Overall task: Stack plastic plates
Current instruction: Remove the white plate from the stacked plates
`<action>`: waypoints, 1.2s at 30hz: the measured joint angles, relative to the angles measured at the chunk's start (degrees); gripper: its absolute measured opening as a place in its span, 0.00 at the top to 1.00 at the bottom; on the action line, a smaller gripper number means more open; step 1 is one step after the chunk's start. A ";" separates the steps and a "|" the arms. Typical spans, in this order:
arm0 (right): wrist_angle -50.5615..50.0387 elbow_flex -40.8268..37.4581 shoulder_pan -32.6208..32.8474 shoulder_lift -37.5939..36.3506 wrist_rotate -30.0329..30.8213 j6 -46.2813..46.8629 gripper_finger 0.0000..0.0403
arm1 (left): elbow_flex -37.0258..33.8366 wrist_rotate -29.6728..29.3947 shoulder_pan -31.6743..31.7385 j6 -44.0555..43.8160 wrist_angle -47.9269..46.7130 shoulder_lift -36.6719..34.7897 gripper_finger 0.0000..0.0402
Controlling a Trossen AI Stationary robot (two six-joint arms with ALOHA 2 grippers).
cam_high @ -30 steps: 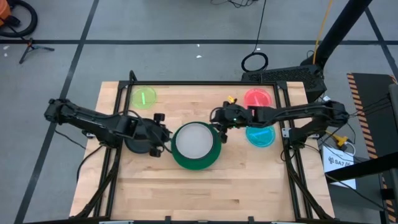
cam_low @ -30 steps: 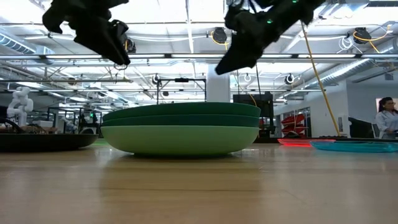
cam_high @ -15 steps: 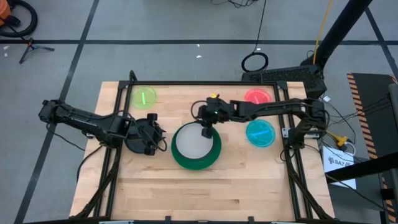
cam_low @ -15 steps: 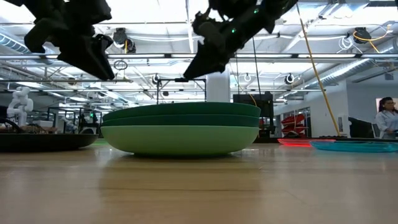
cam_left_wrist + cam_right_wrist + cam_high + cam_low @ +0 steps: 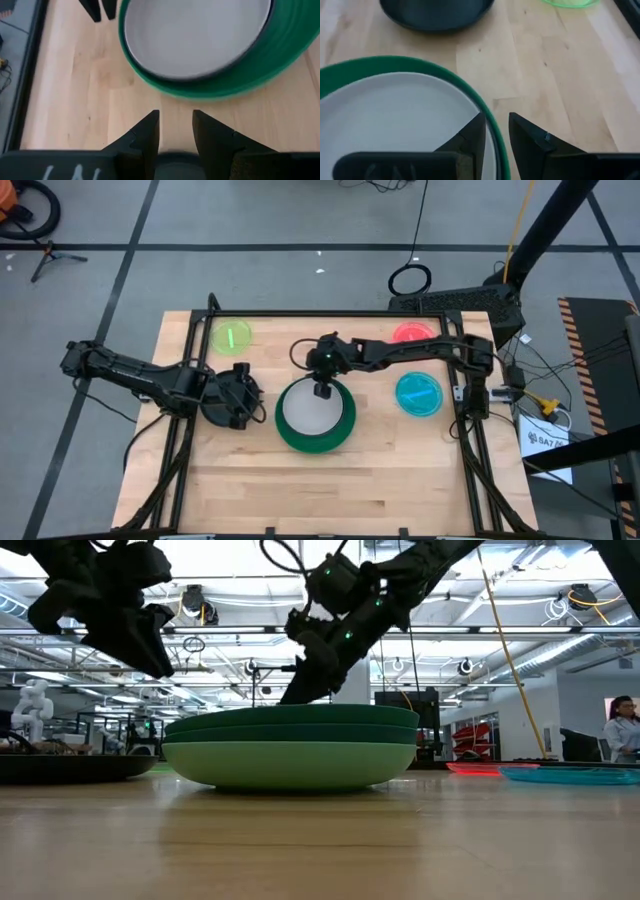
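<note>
Sitting nearest the low camera, the big stack (image 5: 290, 748) held the middle of the desk (image 5: 330, 480): mint plate (image 5: 290, 765) at the bottom, two dark green plates (image 5: 292, 723) nested on it, widest first so the pile stayed steady. From above, a white plate (image 5: 314, 408) lay inside the green rim (image 5: 300, 444), so the medium sizes had begun going in.

Right gripper (image 5: 322, 389) was reaching across from its side and hanging over the far edge of that stack, just above the white plate. Its jaws were parted with nothing between them, one finger (image 5: 470, 137) to either side of the green rim in its wrist view. That looked, to my eye, like an approach to grab rather than a release over the pile, though the pictures alone could not settle it.

Left gripper (image 5: 240, 397) hovered beside the stack over a dark plate (image 5: 215, 410), jaws spread and empty, fingers (image 5: 147, 132) pointing toward the green stack (image 5: 240, 75). Probably it was lined up to take that dark plate next, since it is the medium size that belongs on top.

Farther back, the small plates waited apart: lime (image 5: 231, 336) at the far left corner, red (image 5: 412, 333) far right, partly under the right arm, cyan (image 5: 418, 393) nearer on the right. Smallest go last, which explains them staying out at the edges.
</note>
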 joint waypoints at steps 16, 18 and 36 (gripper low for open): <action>1.15 -0.02 0.08 3.72 0.01 -1.79 0.80 | 0.00 -0.02 -0.09 -0.19 0.00 -0.05 0.69; 1.03 -0.02 0.08 3.72 0.01 -1.80 0.80 | 0.00 -0.02 -0.07 -0.20 0.00 -0.06 0.69; 1.36 -0.11 1.17 5.22 0.41 -2.70 0.80 | 0.00 -0.04 -0.07 -0.43 -0.04 -0.04 0.69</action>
